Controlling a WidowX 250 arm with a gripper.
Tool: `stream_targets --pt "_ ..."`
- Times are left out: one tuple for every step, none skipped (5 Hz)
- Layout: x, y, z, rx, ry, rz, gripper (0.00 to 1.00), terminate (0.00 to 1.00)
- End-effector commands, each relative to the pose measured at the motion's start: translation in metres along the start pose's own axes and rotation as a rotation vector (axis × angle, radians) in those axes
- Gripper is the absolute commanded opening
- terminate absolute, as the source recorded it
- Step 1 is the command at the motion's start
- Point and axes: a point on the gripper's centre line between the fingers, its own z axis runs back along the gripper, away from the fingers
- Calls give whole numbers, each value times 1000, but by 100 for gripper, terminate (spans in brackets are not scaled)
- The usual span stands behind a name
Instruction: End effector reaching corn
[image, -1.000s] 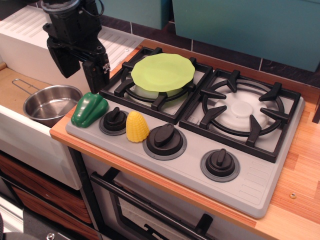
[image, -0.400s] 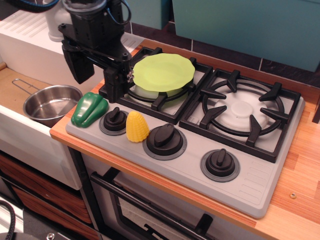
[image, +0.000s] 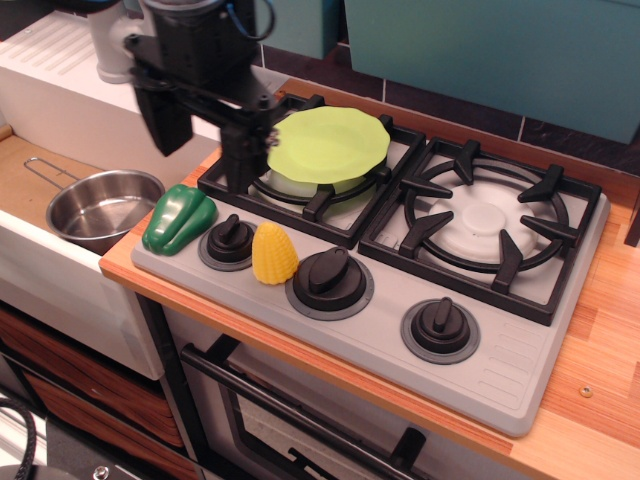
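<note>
Closing on the corn (image: 273, 254) — gripper (image: 204, 140) open, holding nothing, above the stove's rear-left corner.

Item: corn, yellow, upright on the grey control panel between the first knob (image: 230, 241) and the second knob (image: 329, 277), touching neither clearly. Green pepper (image: 178, 218) at the panel's left end; lime plate (image: 327, 146) on the left burner; steel pot (image: 99, 207) off to the left of the desk (image: 600, 330). Change: over the last second the gripper has travelled rightward from beside the pot to over the burner edge — judged mid-approach; a forward, descending move remains before the fingers straddle the corn.
</note>
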Motion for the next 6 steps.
stream_targets --pt "9 -4 -11 1 -58 -29 100 0" --pt "10 -12 -15 0 -60 -14 100 0" --pt "13 -10 -22 -4 -75 -16 100 0" --pt "14 -2 -31 -6 -74 -42 100 0" --pt "10 -6 -57 17 -118 -57 100 0" --pt "11 -10 -65 14 -134 -47 100 0"
